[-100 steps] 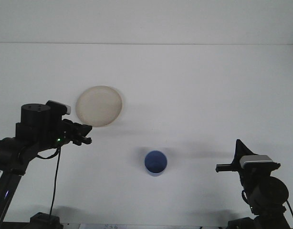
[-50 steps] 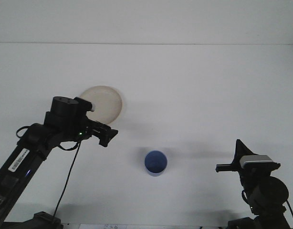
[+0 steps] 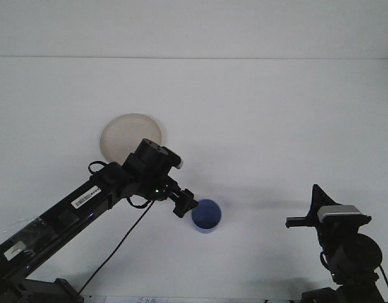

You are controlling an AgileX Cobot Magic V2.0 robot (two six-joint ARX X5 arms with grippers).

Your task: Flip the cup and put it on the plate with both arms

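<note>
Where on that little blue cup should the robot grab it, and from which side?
Probably the left rim of the blue cup, approached from the left: the left end effector is right beside that edge, and the cup appears to stand with its opening up, so its wall looks free to pinch.

The left gripper [image 3: 185, 203] stood just beside the blue cup [image 3: 206, 215], closing its left side; the long arm [image 3: 86, 202] crossed the table's [image 3: 276, 113] near-left corner. The cup's right, far and near sides were open. The plate [image 3: 127, 134] lay partly behind the arm. The right gripper [image 3: 304, 218] was well apart, at the near-right edge.
</note>
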